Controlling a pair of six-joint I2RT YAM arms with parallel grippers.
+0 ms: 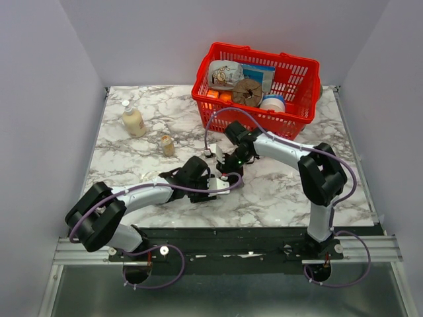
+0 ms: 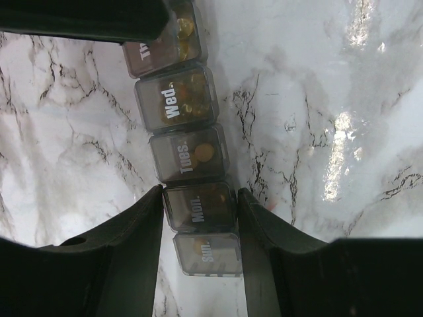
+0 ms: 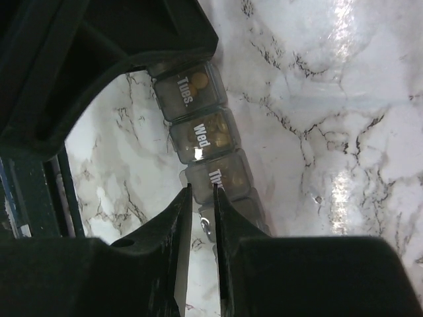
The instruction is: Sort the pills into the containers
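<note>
The containers are one dark grey pill organiser lying on the marble, its lids marked Sun to Thu. Yellow-tan pills show through the Tues, Wed and Thu lids. My left gripper is shut across the strip's width at the Mon compartment. My right gripper is nearly shut and still closing just over the left edge of the Thu lid. In the top view both grippers meet mid-table and hide most of the organiser. A small clear bottle of tan pills stands apart to the left.
A cream pump bottle stands at the back left. A red mesh basket with groceries sits at the back right. The right arm's purple cable loops over the table's middle.
</note>
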